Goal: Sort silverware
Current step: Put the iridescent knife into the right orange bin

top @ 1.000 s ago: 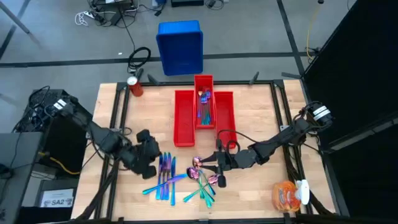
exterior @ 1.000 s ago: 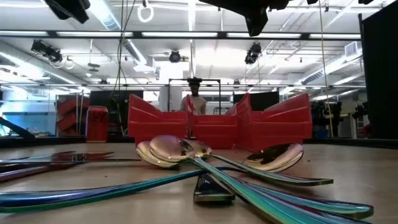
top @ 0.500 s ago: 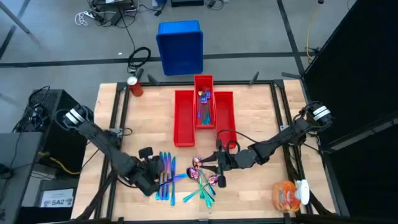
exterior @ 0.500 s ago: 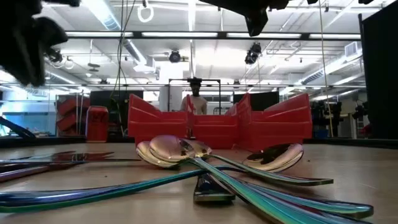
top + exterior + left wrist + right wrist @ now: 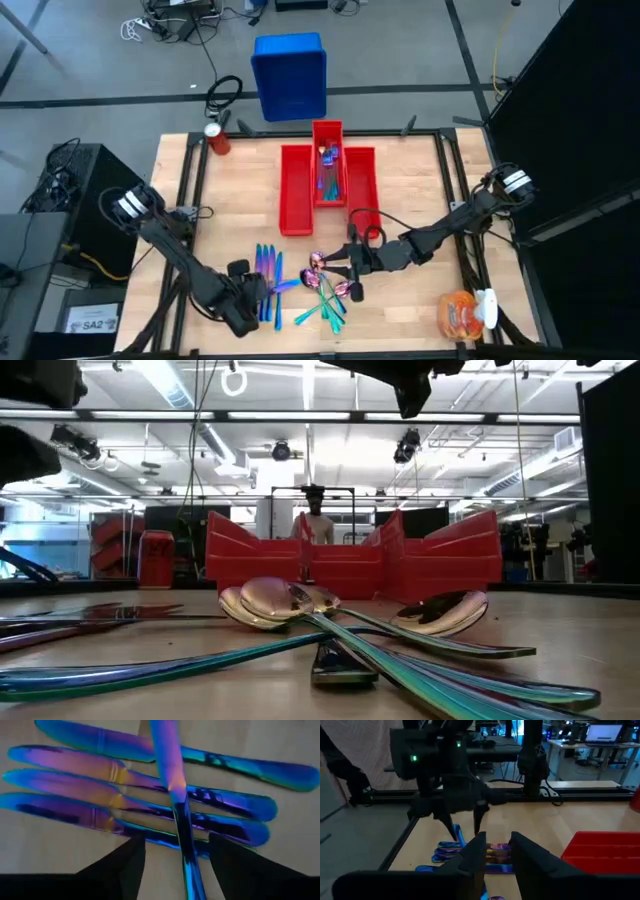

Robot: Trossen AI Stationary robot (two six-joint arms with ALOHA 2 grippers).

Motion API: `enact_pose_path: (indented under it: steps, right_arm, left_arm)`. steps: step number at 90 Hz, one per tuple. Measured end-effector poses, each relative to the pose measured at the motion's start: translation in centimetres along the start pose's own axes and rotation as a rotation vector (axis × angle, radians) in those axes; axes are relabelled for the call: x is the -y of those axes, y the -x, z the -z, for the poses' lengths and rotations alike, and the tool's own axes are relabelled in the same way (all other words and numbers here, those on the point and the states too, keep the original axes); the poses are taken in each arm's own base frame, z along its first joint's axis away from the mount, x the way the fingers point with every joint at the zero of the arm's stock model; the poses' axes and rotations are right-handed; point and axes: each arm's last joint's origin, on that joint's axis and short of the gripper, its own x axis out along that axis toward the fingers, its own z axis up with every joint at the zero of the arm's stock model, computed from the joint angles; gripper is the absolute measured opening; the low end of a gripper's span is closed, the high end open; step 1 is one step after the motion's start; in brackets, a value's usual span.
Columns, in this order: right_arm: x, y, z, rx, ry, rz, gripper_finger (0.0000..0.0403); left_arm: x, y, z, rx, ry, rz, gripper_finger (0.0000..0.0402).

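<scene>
The silverware lies near the table's front. Several iridescent knives [image 5: 268, 280] lie side by side, and a slim piece [image 5: 172, 795] lies crosswise over them. Spoons sit in a loose heap to their right, and more pieces [image 5: 328, 165] lie in the middle red bin. My left gripper [image 5: 177, 865] is open low over the knives, one finger on each side of the crosswise piece. I see no touch. My right gripper [image 5: 350, 265] hovers open over the heap's far edge.
Three long red bins [image 5: 296, 195] stand side by side at the table's middle back. A red can [image 5: 217, 140] is at the far left corner. An orange packet [image 5: 462, 312] lies at the near right corner. A blue tub [image 5: 290, 75] sits on the floor beyond the table.
My left gripper has swung from the left of the knives toward the table's near edge and has come in over the knives' near ends. The silverware and my right gripper have stayed put.
</scene>
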Motion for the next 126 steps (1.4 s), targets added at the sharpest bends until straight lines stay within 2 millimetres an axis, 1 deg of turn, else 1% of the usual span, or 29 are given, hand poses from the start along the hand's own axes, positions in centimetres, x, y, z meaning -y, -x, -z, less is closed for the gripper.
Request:
enact_pose_path:
  steps: [18, 28, 57, 82, 96, 113, 126]
  right_arm:
    - [0.0, 0.0, 0.0, 0.0, 0.0, 0.0, 0.0061]
    - [0.0, 0.0, 0.0, 0.0, 0.0, 0.0, 0.0061]
    - [0.0, 0.0, 0.0, 0.0, -0.005, 0.0, 0.0071]
    - [0.0, 0.0, 0.0, 0.0, -0.006, 0.001, 0.0061]
    - [0.0, 0.0, 0.0, 0.0, -0.006, 0.001, 0.0065]
    - [0.0, 0.0, 0.0, 0.0, -0.006, 0.001, 0.0071]
    - [0.0, 0.0, 0.0, 0.0, -0.007, 0.001, 0.0064]
  left_arm:
    - [0.3, -1.5, 0.4, -0.054, -0.009, -0.023, 0.0199]
    - [0.5, -1.8, 0.4, -0.066, -0.011, -0.024, 0.0199]
    - [0.8, -2.0, 0.3, -0.072, -0.004, 0.013, 0.0199]
    - [0.9, -2.0, 0.3, -0.065, -0.01, 0.024, 0.0197]
    - [0.9, -2.1, 0.3, -0.067, -0.006, 0.028, 0.0174]
    - [0.9, -2.1, 0.2, -0.073, -0.004, 0.034, 0.0133]
    - [0.9, -2.2, 0.2, -0.075, -0.019, 0.034, 0.0096]
